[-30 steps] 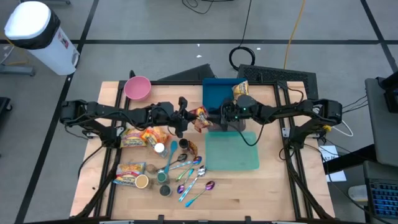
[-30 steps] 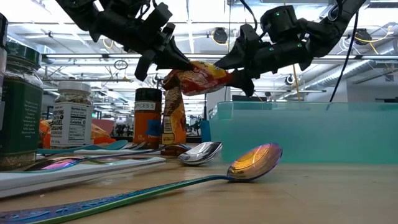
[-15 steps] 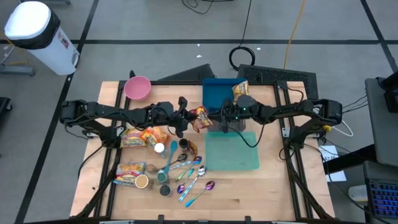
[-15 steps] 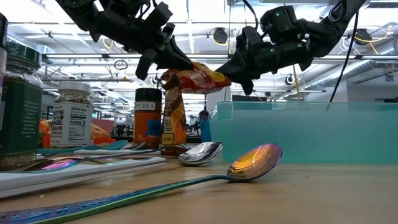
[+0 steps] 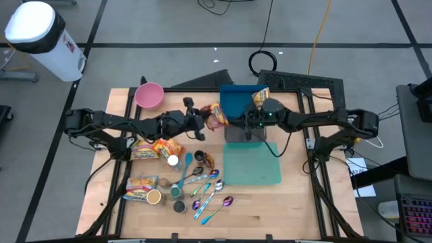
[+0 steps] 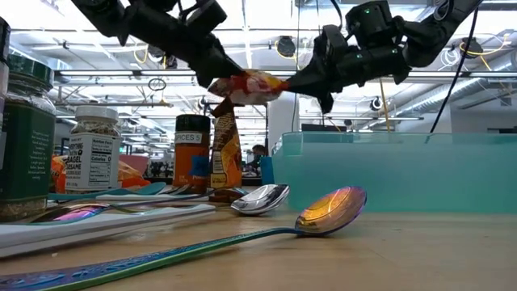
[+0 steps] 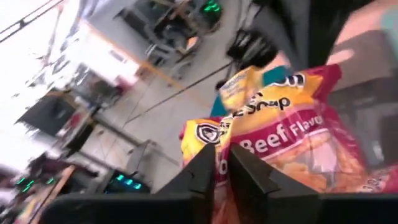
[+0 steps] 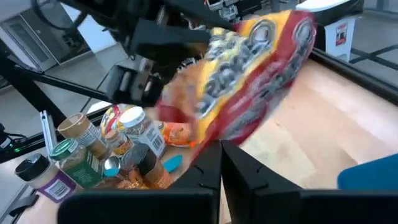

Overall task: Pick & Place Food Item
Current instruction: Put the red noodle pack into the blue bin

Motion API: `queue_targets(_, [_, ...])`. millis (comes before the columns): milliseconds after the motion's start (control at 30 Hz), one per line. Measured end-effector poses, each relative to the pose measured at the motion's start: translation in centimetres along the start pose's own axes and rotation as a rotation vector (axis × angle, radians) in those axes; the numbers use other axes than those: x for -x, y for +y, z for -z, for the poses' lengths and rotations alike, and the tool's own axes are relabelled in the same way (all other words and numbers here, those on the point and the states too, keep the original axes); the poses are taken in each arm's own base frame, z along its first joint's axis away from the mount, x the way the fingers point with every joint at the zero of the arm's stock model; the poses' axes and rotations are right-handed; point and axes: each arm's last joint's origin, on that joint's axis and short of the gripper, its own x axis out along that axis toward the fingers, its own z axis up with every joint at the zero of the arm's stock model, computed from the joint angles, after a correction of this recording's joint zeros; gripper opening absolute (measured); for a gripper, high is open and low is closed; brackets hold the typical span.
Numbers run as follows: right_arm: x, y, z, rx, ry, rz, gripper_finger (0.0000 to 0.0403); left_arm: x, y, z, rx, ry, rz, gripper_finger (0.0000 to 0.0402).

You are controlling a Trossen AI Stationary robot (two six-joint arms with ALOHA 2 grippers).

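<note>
Noodle packet (image 6: 246, 86) hangs in the air between my two grippers for a handover: right gripper (image 6: 284, 86) clamps one end, left gripper (image 6: 220, 79) barely parted at the other.

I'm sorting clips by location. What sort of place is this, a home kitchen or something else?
Probably a robotics lab or workshop, not a kitchen: a wooden table on a taped grey floor, loose cables, and open ceiling piping beyond.

Right gripper (image 8: 221, 163) clamped on red-yellow crinkly noodle packet (image 8: 249, 81), other arm's dark gripper (image 8: 152, 62) at its far end; spice jars (image 8: 134, 134) beyond on wooden tabletop (image 8: 323, 124).
</note>
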Motion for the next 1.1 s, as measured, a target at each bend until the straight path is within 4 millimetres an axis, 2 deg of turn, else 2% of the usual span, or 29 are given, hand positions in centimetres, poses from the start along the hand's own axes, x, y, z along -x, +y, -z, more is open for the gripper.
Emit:
queue_targets(267, [0.7, 0.1, -0.8, 0.011, -0.029, 0.006, 0.0, 0.0, 0.2, -0.1, 0.043, 0.008, -0.05, 0.0148])
queue_targets(400, [0.6, 0.0, -0.6, 0.005, -0.013, 0.011, 0.0, 0.0, 0.2, -0.1, 0.046, 0.011, -0.044, 0.0181])
queue_targets(500, [0.5, -0.1, -0.4, 0.006, -0.004, 0.016, 0.0001, -0.3, 0.2, 0.7, 0.128, 0.05, -0.005, 0.0199])
queue_targets(633, [0.5, -0.1, -0.5, 0.01, -0.012, 0.014, 0.0013, -1.0, -0.1, 2.8, 0.293, 0.11, 0.221, 0.0218])
queue_targets(767, [0.5, 0.0, -0.6, 0.022, -0.024, 0.011, 0.0029, -2.3, -1.7, 4.6, 0.364, 0.138, 0.459, 0.0229])
queue_targets(967, [0.5, 0.0, -0.6, 0.026, -0.026, 0.011, 0.0049, -4.8, -4.7, 6.8, 0.356, 0.162, 0.49, 0.023])
queue_targets(1100, [0.5, 0.0, -0.6, 0.026, -0.025, 0.007, 0.0055, -5.4, -5.2, 7.6, 0.325, 0.207, 0.42, 0.023])
